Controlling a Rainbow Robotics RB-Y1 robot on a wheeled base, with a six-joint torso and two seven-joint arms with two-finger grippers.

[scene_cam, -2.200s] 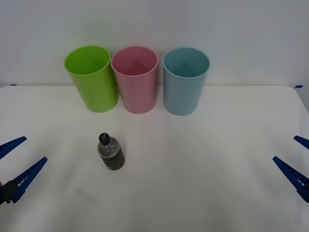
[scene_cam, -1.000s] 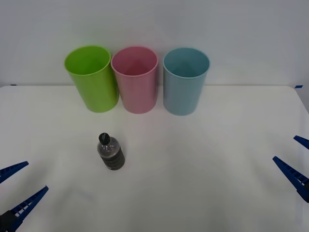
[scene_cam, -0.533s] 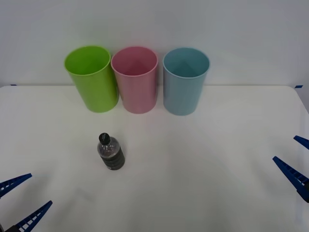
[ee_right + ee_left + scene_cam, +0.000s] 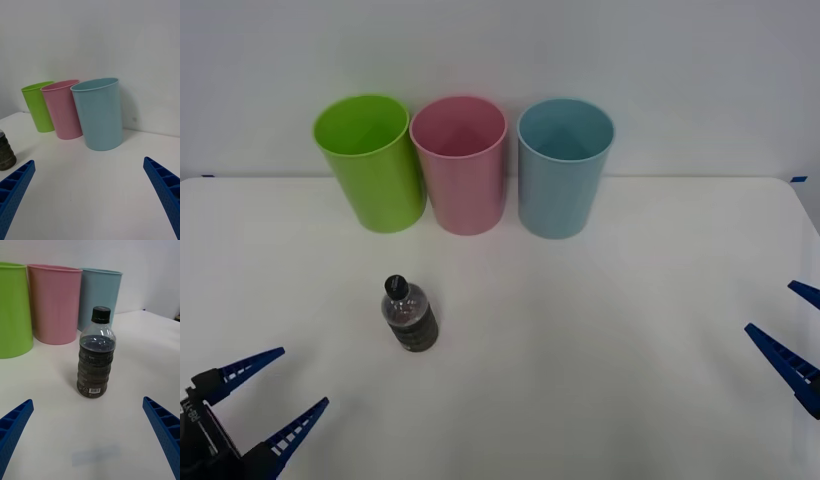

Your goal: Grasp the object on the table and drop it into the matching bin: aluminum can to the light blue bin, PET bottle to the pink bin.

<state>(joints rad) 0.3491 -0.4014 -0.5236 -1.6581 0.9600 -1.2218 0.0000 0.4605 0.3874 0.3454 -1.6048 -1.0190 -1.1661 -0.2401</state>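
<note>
**Bottle upright, dead ahead of the spread left fingers**

Spread wide and holding nothing: the left gripper [image 4: 258, 405], low at the near left corner of the table [image 4: 630, 300], with both blue ribbed fingers [image 4: 15, 429] pointing toward the middle. Seen from the left wrist, framed squarely between those fingers and somewhat ahead of them: the bottle [image 4: 96, 354], standing upright, black cap on top, dark label round the body, long axis vertical. Not yet touched; bare tabletop between fingertips and label.

From the front, the same bottle [image 4: 410, 318] left of centre, near the left gripper and well apart from the right gripper [image 4: 798, 338], likewise spread and empty, parked at the far right edge. Clearly the left arm's pick, judging by closeness.

Further out, along the back of the table, three tall bins in a row: green bin [image 4: 371, 160], pink bin [image 4: 460, 162] in the middle, light blue bin [image 4: 564, 165] on the right. Pink the proper home for a plastic bottle.

Likely next: a straight push forward so the fingers pass either side of the body, then a squeeze across the label. Some risk of tipping so narrow a thing if one finger lands first.
</note>
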